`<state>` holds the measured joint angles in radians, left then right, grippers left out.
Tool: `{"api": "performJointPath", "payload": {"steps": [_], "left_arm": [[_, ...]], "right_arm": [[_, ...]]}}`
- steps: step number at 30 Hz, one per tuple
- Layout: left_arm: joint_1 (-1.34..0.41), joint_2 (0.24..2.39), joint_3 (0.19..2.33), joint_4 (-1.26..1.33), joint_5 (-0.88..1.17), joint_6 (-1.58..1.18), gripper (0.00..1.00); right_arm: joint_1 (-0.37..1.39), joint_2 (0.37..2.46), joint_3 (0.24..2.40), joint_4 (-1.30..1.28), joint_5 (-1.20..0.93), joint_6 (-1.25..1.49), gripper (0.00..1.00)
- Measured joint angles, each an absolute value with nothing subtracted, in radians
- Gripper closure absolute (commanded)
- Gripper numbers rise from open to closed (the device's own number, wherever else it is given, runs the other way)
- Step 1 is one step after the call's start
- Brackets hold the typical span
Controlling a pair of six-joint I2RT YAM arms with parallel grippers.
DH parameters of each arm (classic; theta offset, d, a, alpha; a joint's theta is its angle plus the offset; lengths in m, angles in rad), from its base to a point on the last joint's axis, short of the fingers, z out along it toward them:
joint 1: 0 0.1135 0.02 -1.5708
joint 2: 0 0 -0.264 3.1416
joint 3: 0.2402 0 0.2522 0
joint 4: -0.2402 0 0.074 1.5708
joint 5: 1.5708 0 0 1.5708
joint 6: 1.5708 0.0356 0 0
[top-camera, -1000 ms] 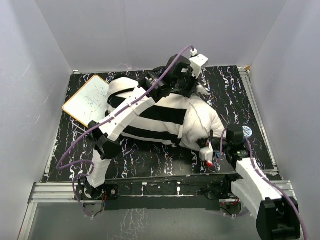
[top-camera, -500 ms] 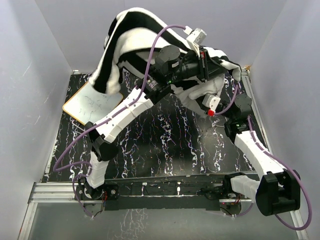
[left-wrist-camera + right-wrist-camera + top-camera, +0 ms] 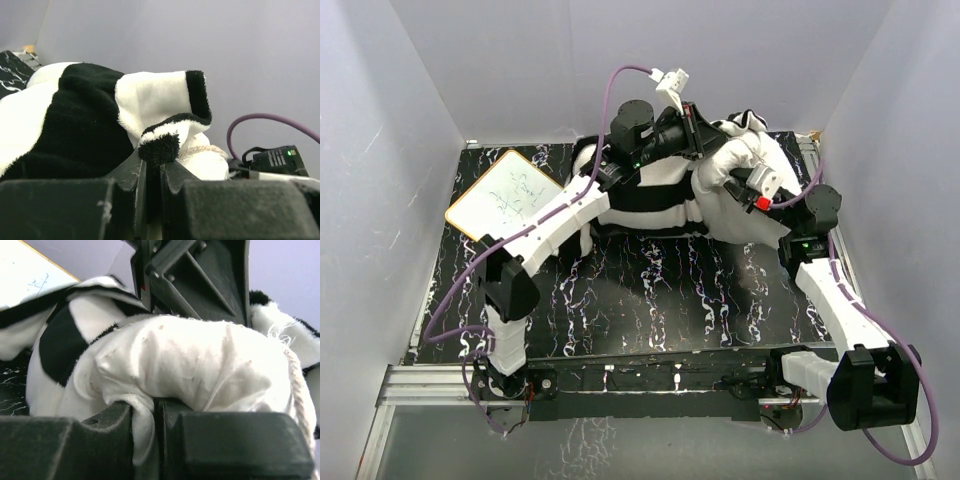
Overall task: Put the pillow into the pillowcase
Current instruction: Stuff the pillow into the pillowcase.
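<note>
The black-and-white striped pillowcase (image 3: 645,192) hangs bunched above the back of the table, partly pulled over the white pillow (image 3: 725,200). The pillow's bare end bulges out to the right. My left gripper (image 3: 705,142) reaches over the bundle and is shut on the pillowcase's fuzzy black hem (image 3: 159,149). My right gripper (image 3: 738,182) comes from the right and is shut on a fold of the pillow's (image 3: 190,360) white fabric. In the right wrist view the pillowcase (image 3: 57,337) covers the pillow's left side. Striped cloth (image 3: 85,125) fills the left of the left wrist view.
A small whiteboard (image 3: 505,198) lies at the back left, next to the pillowcase's left end. Grey walls enclose the black patterned mat (image 3: 650,300) on three sides. A metal rail (image 3: 832,225) runs along its right edge, close to my right arm's elbow.
Half a second ago both arms held the bundle high in the air; now they still hold it up at the back right. A second ago it lay nearer the table's middle.
</note>
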<state>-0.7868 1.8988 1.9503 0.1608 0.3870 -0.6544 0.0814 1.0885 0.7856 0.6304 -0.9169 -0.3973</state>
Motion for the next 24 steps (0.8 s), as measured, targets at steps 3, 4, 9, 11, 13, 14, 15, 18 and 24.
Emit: {"api": "performJointPath", "payload": {"steps": [3,4,9,11,13,14,15,18,24], "left_arm": [[-0.78,1.971,2.005,0.17,0.396,-0.701,1.0],[-0.785,1.997,2.028,0.178,0.398,-0.717,1.0],[-0.788,2.061,2.005,0.272,0.428,-0.825,1.0],[-0.786,2.061,1.924,0.334,0.45,-0.871,1.0],[-0.78,2.061,1.832,0.406,0.483,-0.923,1.0],[-0.775,2.062,1.785,0.441,0.502,-0.953,1.0],[-0.77,2.064,1.745,0.472,0.521,-0.981,1.0],[-0.76,2.094,1.699,0.565,0.565,-1.04,1.0],[-0.756,2.207,1.686,0.749,0.607,-1.154,1.0]], "right_arm": [[0.087,1.103,0.793,0.592,-0.889,-0.398,0.92],[0.09,1.103,0.793,0.579,-0.874,-0.403,0.92],[0.109,1.102,0.775,0.445,-0.87,-0.418,0.91],[0.123,1.09,0.738,0.377,-0.884,-0.41,0.89],[0.116,1.081,0.693,0.342,-0.889,-0.382,0.87],[0.104,1.081,0.667,0.331,-0.896,-0.358,0.86],[0.078,1.088,0.646,0.31,-0.911,-0.334,0.86],[-0.01,1.149,0.64,0.259,-0.966,-0.306,0.83],[-0.168,1.284,0.686,0.1,-1.062,-0.366,0.55]]}}
